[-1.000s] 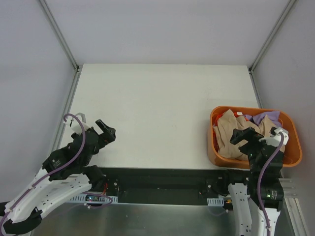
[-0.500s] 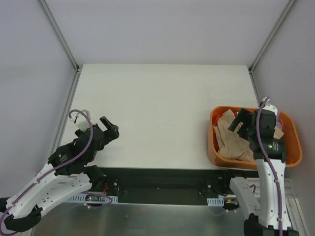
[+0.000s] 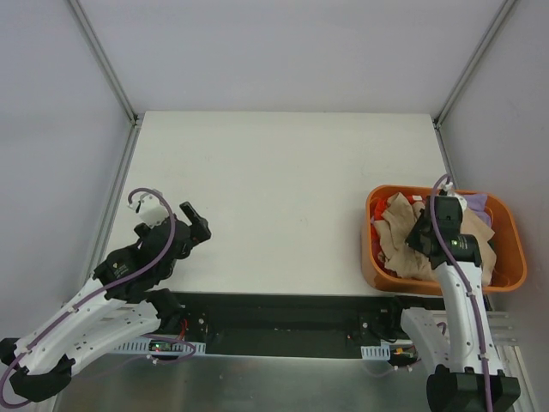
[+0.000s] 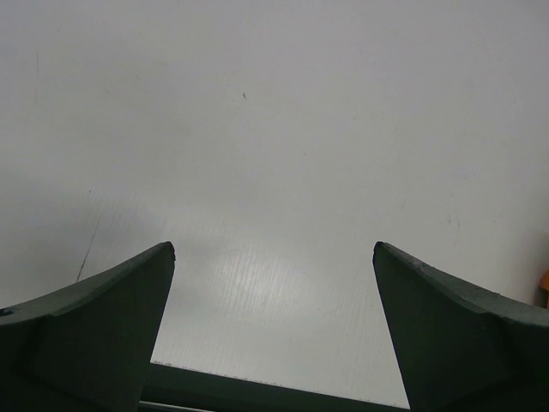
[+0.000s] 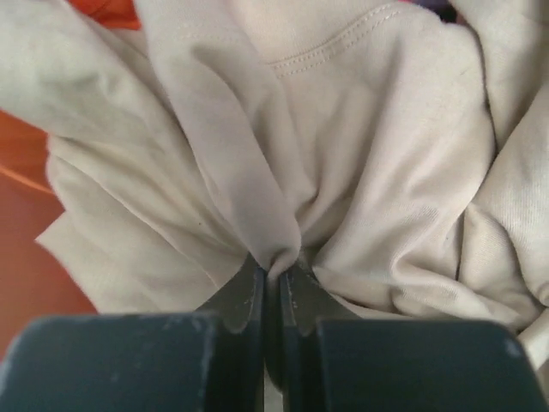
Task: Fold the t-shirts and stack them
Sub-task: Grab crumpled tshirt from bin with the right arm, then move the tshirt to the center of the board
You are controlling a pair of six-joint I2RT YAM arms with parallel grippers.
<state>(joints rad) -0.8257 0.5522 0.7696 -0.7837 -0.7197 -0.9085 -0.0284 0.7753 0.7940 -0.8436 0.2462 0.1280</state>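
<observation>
Right tool (image 5: 273,273) has dropped into basket (image 3: 509,273), pressed together, pinching tan shirt (image 5: 369,172) fold; lavender shirt (image 3: 477,206) crowds beside it. Left tool (image 4: 273,249) spread over surface (image 3: 283,172).

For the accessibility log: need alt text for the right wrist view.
The right gripper is shut on a pinched fold of the tan t-shirt, whose crumpled cloth fills nearly the whole view. The orange basket shows along the left edge.
</observation>
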